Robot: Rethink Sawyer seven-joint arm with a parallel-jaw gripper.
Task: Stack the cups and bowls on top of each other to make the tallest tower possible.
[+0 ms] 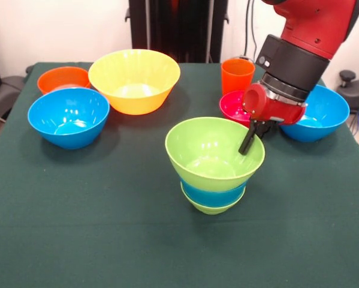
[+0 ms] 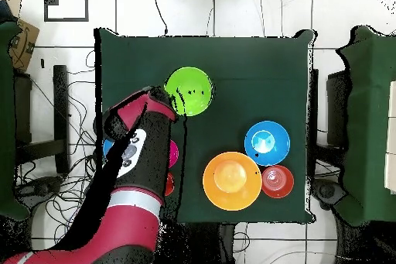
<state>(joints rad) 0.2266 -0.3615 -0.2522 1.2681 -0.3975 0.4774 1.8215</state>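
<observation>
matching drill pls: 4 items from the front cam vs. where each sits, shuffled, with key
Items:
1. orange cup
2. yellow bowl
3. large lime bowl
4. tool

Places:
A. top of the tower
B. at the lime bowl's rim, on the red-pink bowl's side
C. behind the red-pink bowl
D. between the orange bowl and the orange cup

Pairs: 1-C, 2-D, 3-A, 4-B
</observation>
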